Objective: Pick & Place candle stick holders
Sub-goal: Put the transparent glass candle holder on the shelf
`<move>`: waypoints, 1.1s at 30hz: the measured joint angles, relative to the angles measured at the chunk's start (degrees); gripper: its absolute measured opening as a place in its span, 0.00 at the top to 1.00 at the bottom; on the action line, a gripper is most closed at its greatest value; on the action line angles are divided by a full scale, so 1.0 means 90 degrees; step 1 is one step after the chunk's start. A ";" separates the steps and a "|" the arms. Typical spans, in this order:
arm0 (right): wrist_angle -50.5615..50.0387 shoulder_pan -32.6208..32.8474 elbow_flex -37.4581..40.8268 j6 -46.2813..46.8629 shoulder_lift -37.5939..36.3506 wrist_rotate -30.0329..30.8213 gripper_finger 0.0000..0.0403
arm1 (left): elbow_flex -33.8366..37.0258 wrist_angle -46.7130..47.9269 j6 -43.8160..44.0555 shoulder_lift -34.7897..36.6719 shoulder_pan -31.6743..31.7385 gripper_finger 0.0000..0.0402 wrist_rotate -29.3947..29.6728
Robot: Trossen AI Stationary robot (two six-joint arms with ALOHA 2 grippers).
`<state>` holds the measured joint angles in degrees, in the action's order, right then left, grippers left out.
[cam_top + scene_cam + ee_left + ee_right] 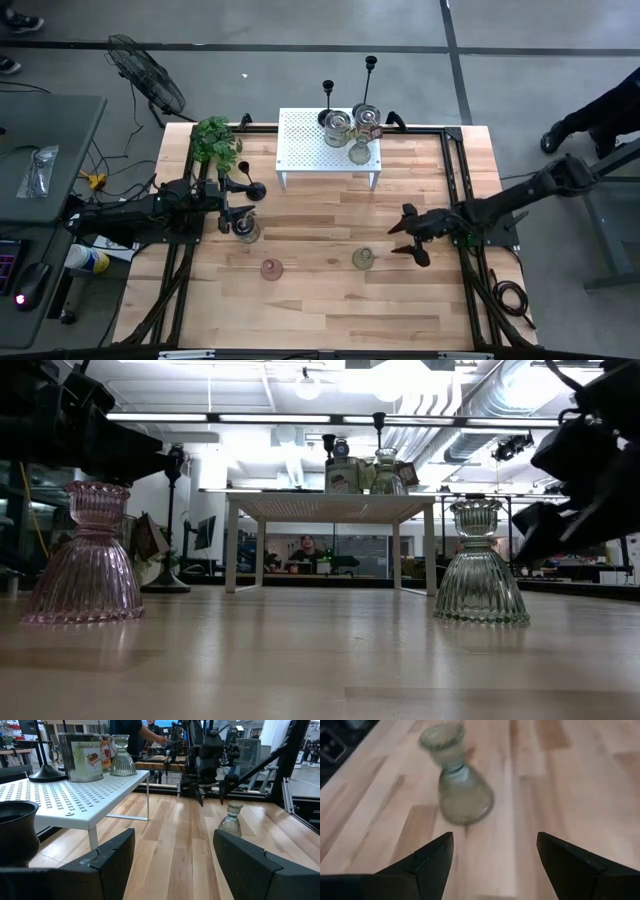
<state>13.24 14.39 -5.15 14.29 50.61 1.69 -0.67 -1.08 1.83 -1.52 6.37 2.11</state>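
On the desk (330,310): two squat glass holders are standing upright in front of the white shelf (305,150), well apart from each other.
Greenish holder (363,259): it is sitting on the wood in front of the white shelf, out toward the right arm; its ribbed bell base is down and its cup is up in the low view (480,565).
Pinkish holder (271,269) (85,555): it is standing upright in front of the white shelf, out toward the left arm.
Right jaws (410,238): they are hanging apart just beside the greenish holder, on its side away from the pinkish holder; in the right wrist view the holder (458,782) is lying ahead of the two dark fingers (427,862), not between them and not touching them.
Left jaws (236,208): they are standing apart, off the front corner of the white shelf nearest the plant (214,140), clamped on nothing.
Tin: it is sitting just beside the left jaws, on the side away from the shelf.
On the white shelf: a third glass holder (359,152) is standing at the front edge, with two tins (352,123) behind it.
Black candlesticks: one (328,103) and a taller one (370,80) are rising at the shelf's back edge; a third (240,188) is standing near the left jaws.
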 joint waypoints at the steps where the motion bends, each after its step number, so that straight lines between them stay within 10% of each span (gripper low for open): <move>1: -0.0024 0.0111 -0.0053 0.0087 0.0137 0.0040 0.31 | 0.0000 0.0000 0.0001 0.0000 -0.0001 0.34 0.0001; 19: 0.1614 0.1617 -0.1344 0.0982 0.3430 0.1980 0.31 | 0.0000 0.0000 0.0001 0.0000 -0.0001 0.34 0.0001; 33: 0.2141 0.1708 -0.2084 0.0873 0.4223 0.2710 0.31 | 0.0000 0.0000 0.0000 0.0000 -0.0002 0.34 0.0002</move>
<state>32.51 29.76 -23.90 22.14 88.62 26.08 -0.67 -1.08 1.83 -1.52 6.35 2.13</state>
